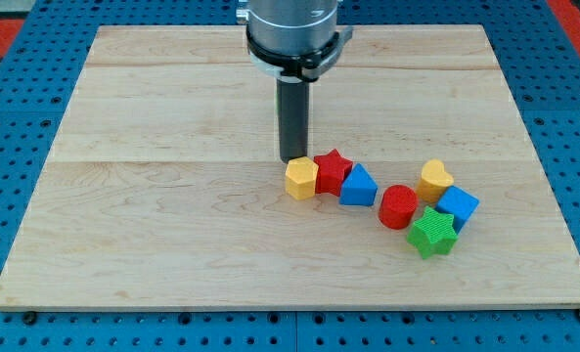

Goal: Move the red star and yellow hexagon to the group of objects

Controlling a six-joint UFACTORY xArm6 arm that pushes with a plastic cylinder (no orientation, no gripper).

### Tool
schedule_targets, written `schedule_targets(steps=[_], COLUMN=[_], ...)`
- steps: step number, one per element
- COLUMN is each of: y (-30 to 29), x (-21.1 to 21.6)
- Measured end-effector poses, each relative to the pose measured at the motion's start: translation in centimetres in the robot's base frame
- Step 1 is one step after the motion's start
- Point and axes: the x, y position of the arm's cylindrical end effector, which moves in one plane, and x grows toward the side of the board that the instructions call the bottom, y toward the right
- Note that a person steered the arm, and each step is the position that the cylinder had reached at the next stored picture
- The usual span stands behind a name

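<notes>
The red star (334, 168) sits near the board's middle, touching the yellow hexagon (301, 179) on its left and a blue triangle (359, 186) on its right. My tip (292, 158) is just above the yellow hexagon, at its upper left edge, close to or touching it. To the right lies a cluster: a red cylinder (399, 206), a yellow heart (434, 180), a blue cube (457, 205) and a green star (432, 233). A small gap separates the blue triangle from the red cylinder.
The wooden board (172, 196) lies on a blue pegboard surface (6, 117). The arm's grey and black body (291, 34) hangs over the board's top middle.
</notes>
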Motion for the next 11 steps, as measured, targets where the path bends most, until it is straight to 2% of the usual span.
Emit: schedule_targets(steps=[2,3,4,5,7,8,11], y=[2.6,1.4,-6.7,-10.7,-14.0,-13.3,1.1], x=[3.2,3.8,3.8,3.9,4.5,5.9,8.4])
